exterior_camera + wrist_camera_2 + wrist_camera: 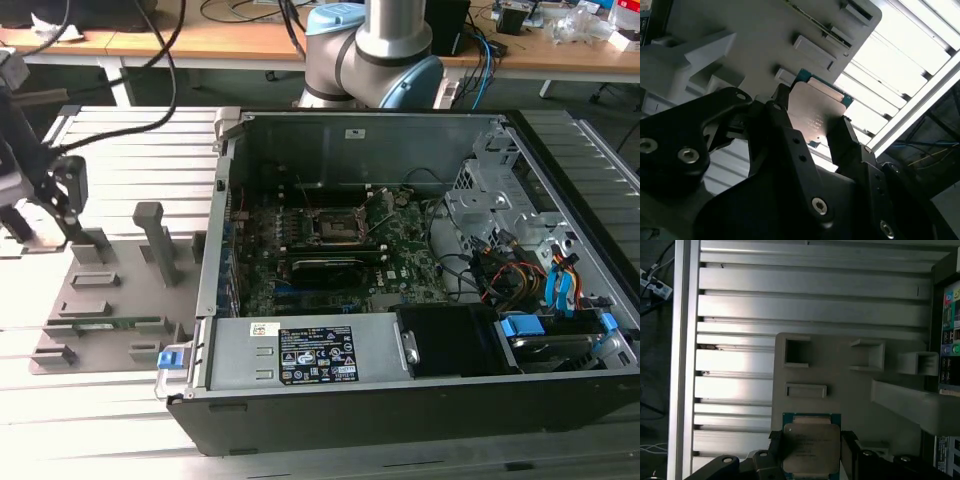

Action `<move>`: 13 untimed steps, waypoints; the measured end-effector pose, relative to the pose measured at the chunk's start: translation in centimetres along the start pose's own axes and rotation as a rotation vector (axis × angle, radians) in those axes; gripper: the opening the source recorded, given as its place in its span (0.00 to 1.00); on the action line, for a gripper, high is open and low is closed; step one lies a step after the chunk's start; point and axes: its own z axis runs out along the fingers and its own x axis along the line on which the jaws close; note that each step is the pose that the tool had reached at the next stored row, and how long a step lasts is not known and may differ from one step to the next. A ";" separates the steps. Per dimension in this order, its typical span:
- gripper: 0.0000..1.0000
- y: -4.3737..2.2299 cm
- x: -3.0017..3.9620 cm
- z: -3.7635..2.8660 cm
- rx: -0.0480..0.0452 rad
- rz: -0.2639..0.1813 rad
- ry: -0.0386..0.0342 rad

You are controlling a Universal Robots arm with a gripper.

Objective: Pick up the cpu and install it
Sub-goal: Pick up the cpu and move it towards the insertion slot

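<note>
The cpu (pixel 816 112) is a small square chip with a pale silver top and a green edge. In both wrist views it sits between my gripper's (pixel 812 120) two black fingers (pixel 782 107), which press on its opposite sides. In the first wrist view the cpu (pixel 810 447) hangs over the grey fixture plate (pixel 850 400), with the gripper (pixel 810 439) closed around it. In the exterior view my gripper (pixel 68 210) is at the far left, above the same fixture plate (pixel 110 290). The dark metal-framed socket (pixel 335 225) lies inside the open computer case (pixel 400 260), well off to the exterior view's right.
Grey upright posts (pixel 152 235) and slots stand on the fixture plate, and a thin green memory stick (pixel 110 323) lies in one slot. The arm's base (pixel 375 55) rises behind the case. Cables and drive bays (pixel 530 280) crowd the case's right side. Ribbed aluminium table (pixel 120 150) surrounds everything.
</note>
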 end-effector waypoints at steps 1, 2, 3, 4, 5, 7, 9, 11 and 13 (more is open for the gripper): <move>0.55 0.02 0.00 -0.58 0.0000 0.000 0.0000; 0.55 0.03 0.00 -0.92 0.0000 0.000 0.0000; 0.55 0.04 0.00 -1.29 0.0000 0.000 0.0000; 0.55 0.07 0.00 -2.06 -0.0001 0.000 -0.0001; 0.55 0.08 -0.01 -2.76 0.0000 0.000 0.0000; 0.55 0.12 -0.01 -3.93 0.0000 0.000 0.0000; 0.55 0.13 -0.01 -4.65 0.0000 0.000 0.0000; 0.55 0.16 -0.01 -5.81 0.0000 0.000 -0.0001; 0.55 0.17 -0.01 -6.88 0.0000 0.000 0.0000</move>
